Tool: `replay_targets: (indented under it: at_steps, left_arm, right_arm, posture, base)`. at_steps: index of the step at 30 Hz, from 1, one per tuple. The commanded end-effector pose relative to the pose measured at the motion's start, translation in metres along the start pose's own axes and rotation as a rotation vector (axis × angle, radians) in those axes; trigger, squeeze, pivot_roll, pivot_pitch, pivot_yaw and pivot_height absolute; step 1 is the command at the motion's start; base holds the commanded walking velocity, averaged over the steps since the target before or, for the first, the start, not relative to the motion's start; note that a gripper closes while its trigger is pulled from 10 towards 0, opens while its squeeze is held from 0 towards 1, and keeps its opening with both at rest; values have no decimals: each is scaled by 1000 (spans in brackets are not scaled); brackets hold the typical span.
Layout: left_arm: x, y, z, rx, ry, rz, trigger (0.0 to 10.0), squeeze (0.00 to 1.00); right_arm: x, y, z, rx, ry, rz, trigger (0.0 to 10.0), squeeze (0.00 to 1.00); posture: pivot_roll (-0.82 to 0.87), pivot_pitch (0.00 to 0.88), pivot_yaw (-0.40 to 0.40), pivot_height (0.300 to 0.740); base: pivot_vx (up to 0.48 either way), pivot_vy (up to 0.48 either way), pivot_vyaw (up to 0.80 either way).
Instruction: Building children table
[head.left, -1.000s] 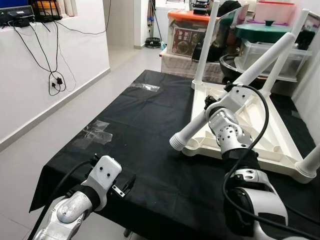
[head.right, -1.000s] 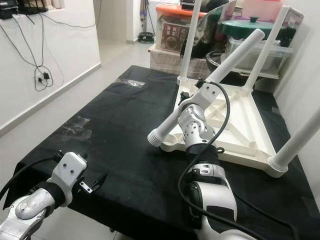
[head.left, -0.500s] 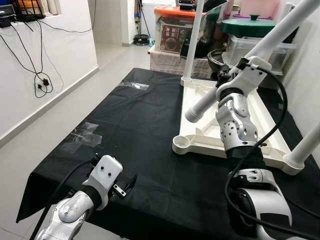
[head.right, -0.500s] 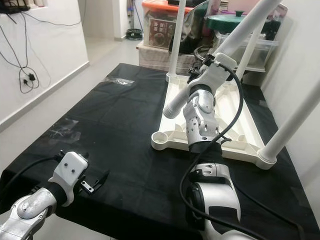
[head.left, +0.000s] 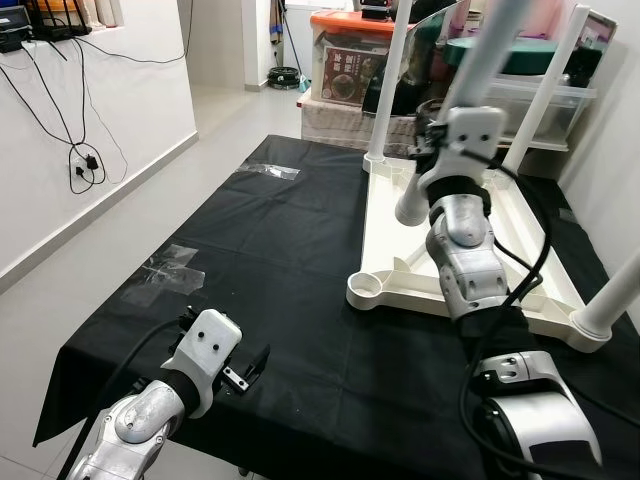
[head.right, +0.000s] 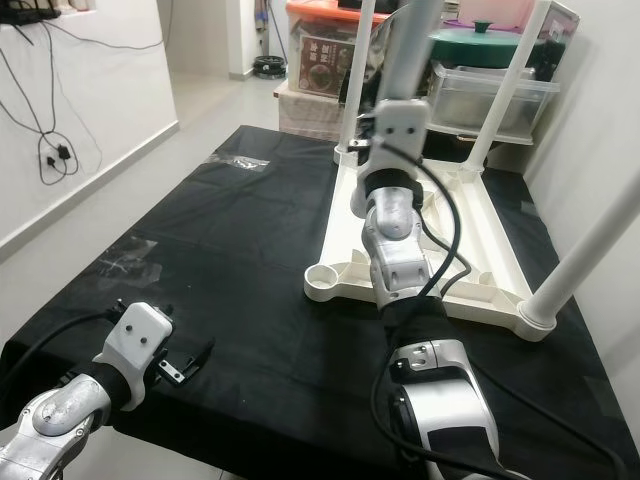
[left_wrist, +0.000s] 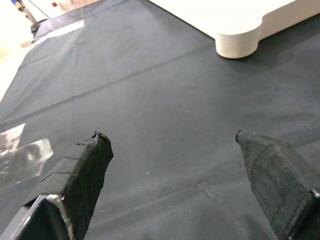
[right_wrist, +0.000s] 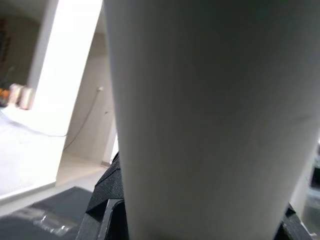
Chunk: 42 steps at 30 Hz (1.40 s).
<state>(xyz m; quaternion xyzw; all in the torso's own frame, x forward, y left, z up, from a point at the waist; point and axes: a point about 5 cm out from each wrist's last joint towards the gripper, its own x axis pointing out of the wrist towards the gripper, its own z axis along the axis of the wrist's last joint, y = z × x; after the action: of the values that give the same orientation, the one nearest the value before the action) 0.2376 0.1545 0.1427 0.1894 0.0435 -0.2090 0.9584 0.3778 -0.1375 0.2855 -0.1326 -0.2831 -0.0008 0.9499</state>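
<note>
The white children's table lies upside down on a black cloth. Three white legs stand on it: back left, back right and front right. The front left corner socket has no leg in it. My right gripper is shut on the fourth leg, holding it almost upright above the table's underside; its lower end hangs free. The same leg sits close between the fingers. My left gripper hovers open, holding nothing, over the cloth near its front edge.
Storage boxes stand behind the table: one with an orange lid and a clear bin. Tape patches stick to the cloth. A white wall with hanging cables and open floor lie to the left. A wall runs close on the right.
The right arm has lifted and swung the held leg from steeply tilted to nearly upright. The head camera shifted a little. The left gripper stayed where it was.
</note>
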Motion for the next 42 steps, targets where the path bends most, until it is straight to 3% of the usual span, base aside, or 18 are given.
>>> replay_targets:
  at_steps: [1, 2, 4, 14, 18, 19, 21, 24, 33, 35, 37, 38, 39, 40, 41, 42]
  left_arm:
    - [0, 4, -2, 11, 5, 23, 10000, 0]
    - [0, 4, -2, 11, 5, 23, 10000, 0]
    - [0, 6, -2, 12, 6, 29, 10000, 0]
    - [1, 8, -2, 15, 6, 35, 10000, 0]
    - [1, 10, -2, 19, 6, 38, 10000, 0]
    - [0, 12, -2, 21, 7, 43, 10000, 0]
    - [0, 12, -2, 21, 7, 43, 10000, 0]
    - [1, 15, -3, 27, 9, 51, 10000, 0]
    - [1, 17, -4, 30, 12, 57, 10000, 0]
    - [1, 19, -5, 29, 16, 61, 10000, 0]
    - [1, 19, -5, 29, 16, 61, 10000, 0]
    - [1, 19, -5, 26, 17, 62, 10000, 0]
    - [1, 19, -5, 26, 17, 62, 10000, 0]
    - [1, 19, -5, 19, 17, 63, 10000, 0]
    - [1, 19, -5, 19, 17, 63, 10000, 0]
    - [1, 20, -5, 12, 17, 67, 10000, 0]
  right_arm:
    - [-11, 9, -9, -161, -23, 146, 0, 0]
    - [-11, 9, -9, -161, -23, 146, 0, 0]
    - [-22, 13, -20, -242, -8, 260, 0, 0]
    - [-37, 20, -36, -277, 48, 391, 0, 0]
    - [-49, 25, -53, -313, 121, 456, 0, 0]
    - [-53, 25, -61, -295, 182, 472, 0, 0]
    - [-53, 25, -61, -295, 182, 472, 0, 0]
    - [-69, 28, -79, -201, 348, 556, 0, 0]
    - [-84, 31, -89, -153, 454, 633, 0, 0]
    - [-91, 38, -89, -23, 517, 663, 0, 0]
    - [-91, 38, -89, -23, 517, 663, 0, 0]
    - [-96, 44, -87, 77, 558, 679, 0, 0]
    - [-96, 44, -87, 77, 558, 679, 0, 0]
    - [-100, 50, -82, 209, 606, 695, 0, 0]
    - [-100, 50, -82, 209, 606, 695, 0, 0]
    - [-103, 57, -74, 370, 653, 713, 0, 0]
  posture:
    - [95, 0, -71, 740]
    - [95, 0, -71, 740]
    - [93, 0, -71, 740]
    - [89, 0, -68, 740]
    - [94, 0, -68, 740]
    - [94, 0, -68, 740]
    - [94, 0, -68, 740]
    - [87, 0, -66, 740]
    - [83, 0, -67, 740]
    - [79, 0, -68, 740]
    - [79, 0, -68, 740]
    - [77, 0, -68, 740]
    - [77, 0, -68, 740]
    - [73, 0, -67, 740]
    - [73, 0, -67, 740]
    - [69, 0, -67, 740]
  base:
    - [0, 0, 0]
    - [0, 0, 0]
    - [0, 0, 0]
    - [0, 0, 0]
    - [0, 0, 0]
    - [0, 0, 0]
    - [0, 0, 0]
    - [0, 0, 0]
    - [0, 0, 0]
    - [0, 0, 0]
    - [0, 0, 0]
    - [0, 0, 0]
    - [0, 0, 0]
    - [0, 0, 0]
    - [0, 0, 0]
    - [0, 0, 0]
